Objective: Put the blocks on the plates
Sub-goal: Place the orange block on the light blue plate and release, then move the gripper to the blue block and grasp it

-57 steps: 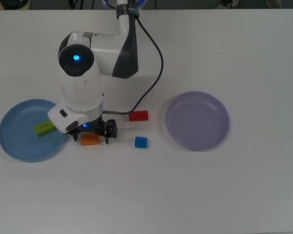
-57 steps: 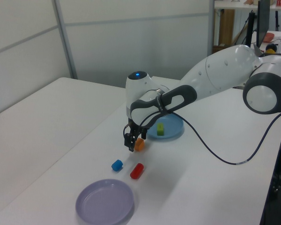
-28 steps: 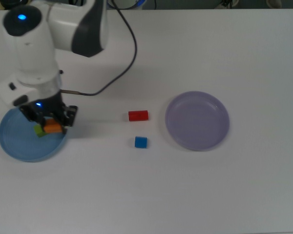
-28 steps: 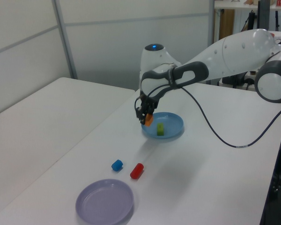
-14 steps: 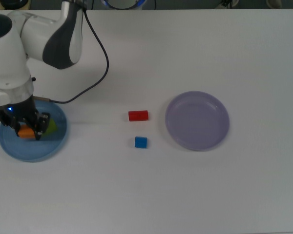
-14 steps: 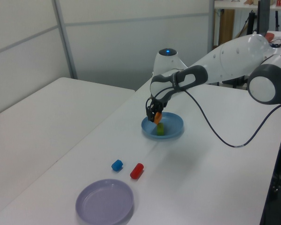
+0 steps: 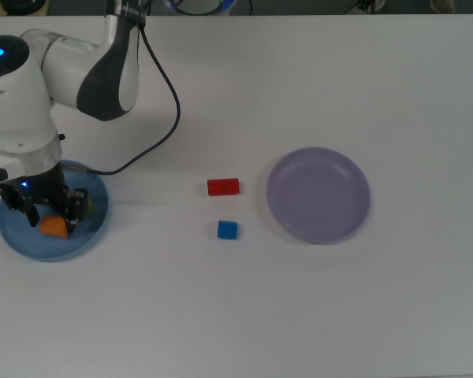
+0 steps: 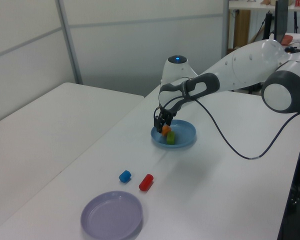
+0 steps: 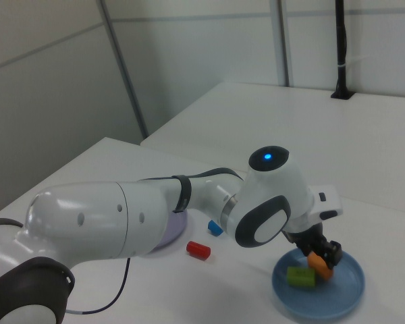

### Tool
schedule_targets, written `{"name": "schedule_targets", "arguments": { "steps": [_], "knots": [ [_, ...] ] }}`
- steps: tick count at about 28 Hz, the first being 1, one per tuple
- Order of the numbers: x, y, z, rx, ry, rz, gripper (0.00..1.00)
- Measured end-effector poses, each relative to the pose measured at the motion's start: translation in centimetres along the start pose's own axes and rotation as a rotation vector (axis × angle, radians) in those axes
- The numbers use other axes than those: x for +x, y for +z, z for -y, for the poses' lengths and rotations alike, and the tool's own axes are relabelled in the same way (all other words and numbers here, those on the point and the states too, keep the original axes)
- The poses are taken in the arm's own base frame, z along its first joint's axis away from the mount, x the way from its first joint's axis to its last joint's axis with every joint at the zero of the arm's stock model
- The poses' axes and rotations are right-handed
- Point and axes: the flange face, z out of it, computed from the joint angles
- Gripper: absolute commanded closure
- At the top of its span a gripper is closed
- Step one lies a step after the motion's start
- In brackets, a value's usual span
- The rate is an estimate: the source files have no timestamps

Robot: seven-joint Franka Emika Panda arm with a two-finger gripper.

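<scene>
In the top view, the claw [image 7: 50, 211] has let go of the orange block [image 7: 54, 227] on the light blue plate [image 7: 12, 237], beside the lime-green block [image 9: 300, 276]. Rightward on the bench [image 7: 221, 315] lie the red block [image 7: 223, 187], blue block [image 7: 228, 230] and lavender plate [image 7: 318, 195].

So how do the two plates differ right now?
The light blue plate holds the orange block and the green block; the lavender plate holds nothing. The pincer is over the light blue plate, not the lavender plate. Both are round and shallow.
</scene>
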Motion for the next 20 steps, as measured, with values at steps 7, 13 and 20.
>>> {"name": "schedule_targets", "arguments": {
  "steps": [7,13,20],
  "knots": [
    [0.4,-0.4,0.8,0.005,-0.010,-0.009,0.00],
    [1.6,-2.4,5.0,0.042,-0.033,-0.046,0.00],
    [1.7,-3.6,13.1,0.096,-0.036,-0.037,0.00]
  ]
}}
